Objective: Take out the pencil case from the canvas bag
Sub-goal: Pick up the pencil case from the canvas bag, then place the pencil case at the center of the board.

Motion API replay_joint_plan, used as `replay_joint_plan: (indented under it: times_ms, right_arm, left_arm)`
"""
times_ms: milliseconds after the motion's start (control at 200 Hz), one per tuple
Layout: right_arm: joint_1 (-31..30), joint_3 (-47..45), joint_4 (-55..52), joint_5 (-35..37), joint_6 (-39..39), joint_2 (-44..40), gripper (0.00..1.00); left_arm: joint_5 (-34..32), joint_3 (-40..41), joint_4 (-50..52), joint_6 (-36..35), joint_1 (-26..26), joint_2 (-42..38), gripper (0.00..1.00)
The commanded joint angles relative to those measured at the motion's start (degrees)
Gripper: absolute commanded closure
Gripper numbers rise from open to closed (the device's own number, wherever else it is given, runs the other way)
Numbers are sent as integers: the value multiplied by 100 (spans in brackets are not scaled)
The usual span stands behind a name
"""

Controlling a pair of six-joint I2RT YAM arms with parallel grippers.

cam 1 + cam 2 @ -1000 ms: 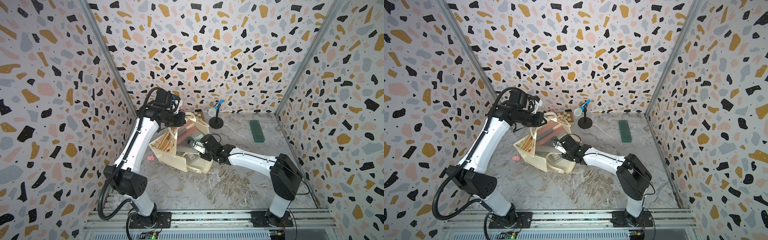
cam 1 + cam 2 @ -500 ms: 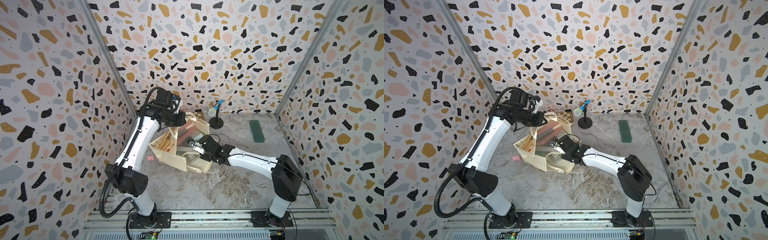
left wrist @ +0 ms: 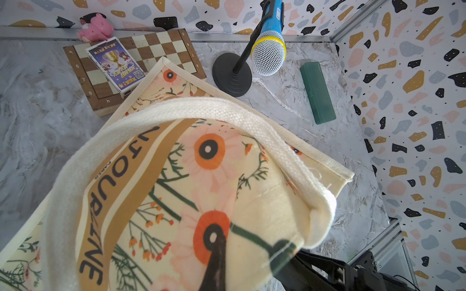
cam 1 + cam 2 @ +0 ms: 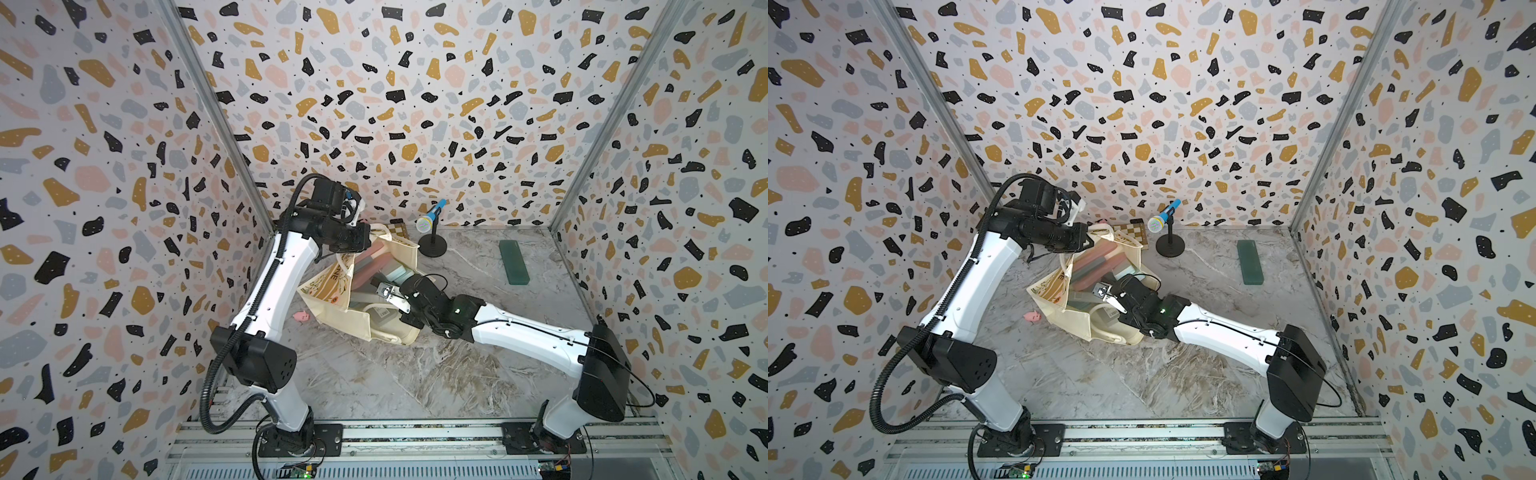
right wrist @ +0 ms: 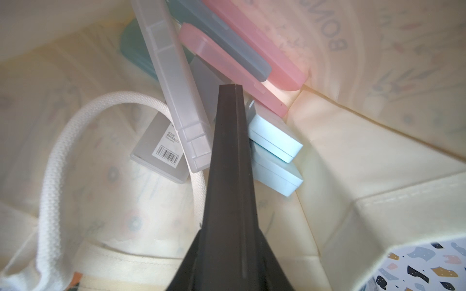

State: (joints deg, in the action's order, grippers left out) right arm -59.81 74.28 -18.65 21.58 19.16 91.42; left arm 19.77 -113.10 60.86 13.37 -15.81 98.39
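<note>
Pencil cases (image 5: pixel 174 88) in canvas bag (image 5: pixel 353 151) under right claw (image 5: pixel 230 88), grip unclear; left claw (image 4: pixel 1090 240) clenches bag's rim.

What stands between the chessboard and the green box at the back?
A blue toy microphone on a black round stand, between the chessboard and the green box; clearest in the left wrist view.

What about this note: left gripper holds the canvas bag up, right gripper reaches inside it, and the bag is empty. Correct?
Not empty: the right wrist view shows pink, frosted clear and pale blue pencil cases inside the canvas bag. The rest holds: left gripper holds it up, right gripper reaches inside.
</note>
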Motion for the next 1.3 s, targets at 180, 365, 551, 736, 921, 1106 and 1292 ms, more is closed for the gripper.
replay_joint_plan:
  times_ms: [180, 365, 551, 736, 921, 1106, 1292]
  right_arm:
    - [-180, -741, 67, 293, -1020, -1249, 79]
    - [-181, -1388, 766, -536, -1634, -2477, 81]
    - [-174, -2004, 1215, -504, -2269, -3450, 81]
    - [-176, -2361, 1229, -92, -2766, -3923, 84]
    - [-176, -2534, 1356, 438, -3056, -4327, 85]
    - [-180, -2538, 1448, 1158, -2995, -4634, 85]
    - [135, -2423, 1285, 2062, -3144, -4527, 87]
  left_arm:
    - [-109, -132, -50, 44, 36, 22, 100]
    - [115, -134, -83, 251, 36, -64, 100]
    - [211, 274, -369, 711, 38, -277, 100]
    - [-25, 563, -596, 1004, 40, -519, 100]
    - [-171, 648, -675, 1098, 35, -580, 100]
    - [-363, 640, -674, 1102, 35, -583, 100]
    - [-717, 587, -668, 1100, 48, -560, 100]
